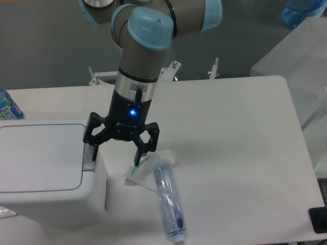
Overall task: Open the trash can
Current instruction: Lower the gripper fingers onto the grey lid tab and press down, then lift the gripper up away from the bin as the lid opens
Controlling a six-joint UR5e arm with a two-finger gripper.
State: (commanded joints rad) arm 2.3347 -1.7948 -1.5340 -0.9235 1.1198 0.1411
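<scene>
The white trash can (46,176) stands at the left front of the table, its flat lid (38,157) down and closed. A small grey push-button strip (89,157) sits on its right edge. My gripper (115,155) hangs just right of the can with its black fingers spread open. The left finger (94,152) is at the button strip, touching or just above it; I cannot tell which. The right finger (139,155) is over the table beside the can. Nothing is held.
A blue plastic bottle (168,200) lies on the table right of the can, with a crumpled wrapper (148,167) at its top end under my gripper. Another bottle (7,107) shows at the left edge. A black object (319,219) sits at the right front edge.
</scene>
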